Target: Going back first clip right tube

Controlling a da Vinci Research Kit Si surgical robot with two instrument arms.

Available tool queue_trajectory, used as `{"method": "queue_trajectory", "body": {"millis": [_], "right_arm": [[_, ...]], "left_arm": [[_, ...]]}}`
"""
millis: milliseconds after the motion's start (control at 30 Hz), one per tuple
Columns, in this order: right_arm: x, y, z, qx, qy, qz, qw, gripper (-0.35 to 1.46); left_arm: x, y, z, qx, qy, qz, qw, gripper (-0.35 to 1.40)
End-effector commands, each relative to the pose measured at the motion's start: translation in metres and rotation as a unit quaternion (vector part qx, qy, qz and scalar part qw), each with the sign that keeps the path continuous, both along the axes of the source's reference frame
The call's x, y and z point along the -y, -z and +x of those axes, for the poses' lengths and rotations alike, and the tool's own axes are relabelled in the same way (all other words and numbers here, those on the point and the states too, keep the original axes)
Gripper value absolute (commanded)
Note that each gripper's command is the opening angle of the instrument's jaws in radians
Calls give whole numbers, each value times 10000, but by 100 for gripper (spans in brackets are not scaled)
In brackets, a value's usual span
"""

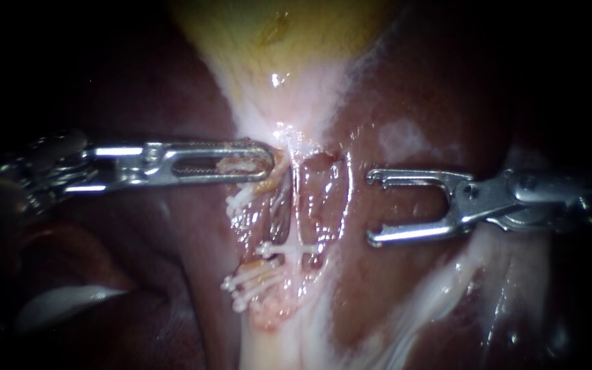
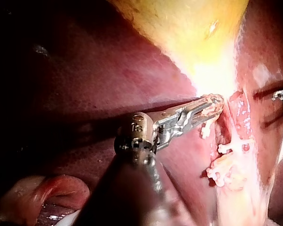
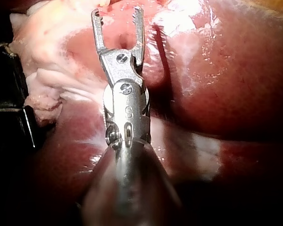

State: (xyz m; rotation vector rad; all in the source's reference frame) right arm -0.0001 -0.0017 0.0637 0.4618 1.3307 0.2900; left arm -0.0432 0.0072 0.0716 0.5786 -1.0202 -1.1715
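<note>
**Endoscope view.** The right instrument has its 2 jaws wide apart and empty. It sits just beside the dissected window and clear of the right tube. That thin pale tube runs up the window with 1 white clip across it. The left instrument has its jaws together, clamped on pale tissue below the gallbladder, which holds the window taut.

The retreat, as I judge it, should run straight back along the shaft's own line. The jaws should be kept apart so that neither hooked tip catches the clip or the tube, and the left hold should not slacken. Further clips sit on the neighbouring tube. Whether the clip on the right tube is fully latched is too small to tell.

**Left wrist view.** The left instrument's jaws lie shut, with tissue scraps at the tip. The clip shows just beyond them. Of the right instrument only the jaw tips show; the rest is cut off.

**Right wrist view.** The right instrument's fork is open, with nothing between the jaws. The tissue ahead of them is cut off, so neither the tube nor the clip shows here. The liver lies beside the shaft. A dark block on the other side I cannot identify.
</note>
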Motion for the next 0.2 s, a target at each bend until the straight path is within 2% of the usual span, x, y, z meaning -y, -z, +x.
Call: {"method": "queue_trajectory", "body": {"millis": [33, 200], "right_arm": [[0, 0, 0, 1, 2, 0, 10000, 50], [0, 1, 0, 1, 2, 0, 10000, 50]], "left_arm": [[0, 0, 0, 1, -2, 1, 10000, -35], [0, 0, 0, 2, -2, 1, 10000, -35]]}}
